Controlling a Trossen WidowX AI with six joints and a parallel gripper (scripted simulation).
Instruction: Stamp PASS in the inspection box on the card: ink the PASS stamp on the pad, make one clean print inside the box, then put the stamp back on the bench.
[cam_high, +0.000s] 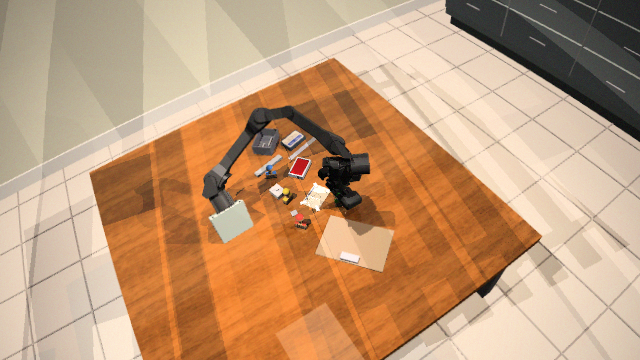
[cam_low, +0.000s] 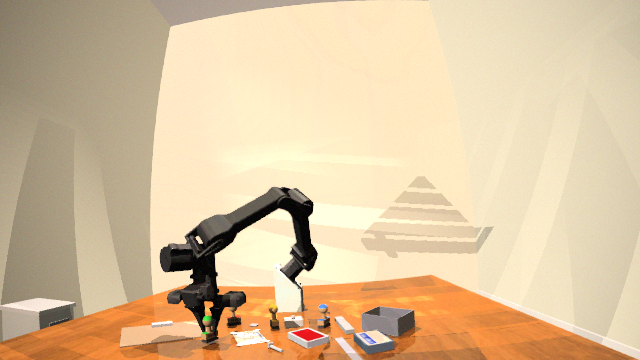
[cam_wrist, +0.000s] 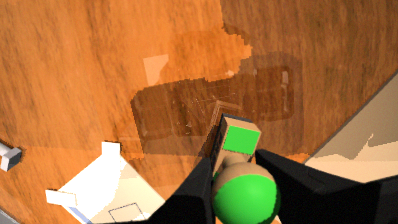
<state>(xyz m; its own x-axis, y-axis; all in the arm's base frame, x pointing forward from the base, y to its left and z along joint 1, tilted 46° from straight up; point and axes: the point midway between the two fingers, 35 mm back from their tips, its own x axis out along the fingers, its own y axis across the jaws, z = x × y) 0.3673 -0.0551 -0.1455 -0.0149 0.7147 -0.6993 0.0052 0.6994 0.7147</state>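
Observation:
The green-knobbed stamp (cam_low: 207, 319) (cam_wrist: 245, 197) stands upright on the table beside the card, with a green patch on its base; no lettering is legible. My gripper (cam_low: 209, 328) (cam_wrist: 233, 161) points down and is shut on this stamp below its knob. In the top view the arm mostly hides it. The white card (cam_high: 316, 196) (cam_low: 249, 338) (cam_wrist: 105, 180) lies held at its corners, with part of a drawn box outline showing in the wrist view. The red ink pad (cam_high: 300, 168) (cam_low: 308, 337) lies open beyond the card.
Stamps with red (cam_high: 300, 217) (cam_low: 233, 317), yellow (cam_high: 286, 191) and blue (cam_high: 269, 168) (cam_low: 323, 307) knobs stand nearby. A grey bin (cam_low: 388, 321), a blue-and-white box (cam_high: 293, 140) (cam_low: 374, 341) and pale strips lie past the pad. A tan board (cam_high: 360, 237) (cam_low: 140, 337) bears a white block (cam_high: 349, 257).

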